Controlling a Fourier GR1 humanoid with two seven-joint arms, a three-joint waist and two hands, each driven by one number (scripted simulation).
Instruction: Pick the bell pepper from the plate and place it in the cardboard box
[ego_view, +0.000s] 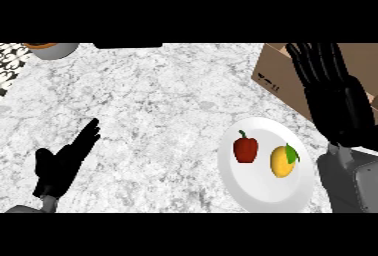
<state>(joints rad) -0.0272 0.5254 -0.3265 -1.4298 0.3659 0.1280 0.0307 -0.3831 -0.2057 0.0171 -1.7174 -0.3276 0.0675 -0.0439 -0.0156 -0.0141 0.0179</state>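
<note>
A red bell pepper (246, 148) with a green stem lies on the left half of a white plate (255, 192). A yellow fruit (283, 160) with a green leaf sits beside it on the same plate. The cardboard box (277, 70) stands at the back right. My right hand (332, 95) is raised over the box's near side, fingers straight and pointing away, holding nothing. It is to the right of the plate and apart from the pepper. My left hand (65, 162) rests open at the lower left, far from the plate.
A grey bowl (53, 49) with an orange inside sits at the back left corner. A dark object (128, 45) lies at the counter's far edge. The marble counter (148, 110) stretches between my left hand and the plate.
</note>
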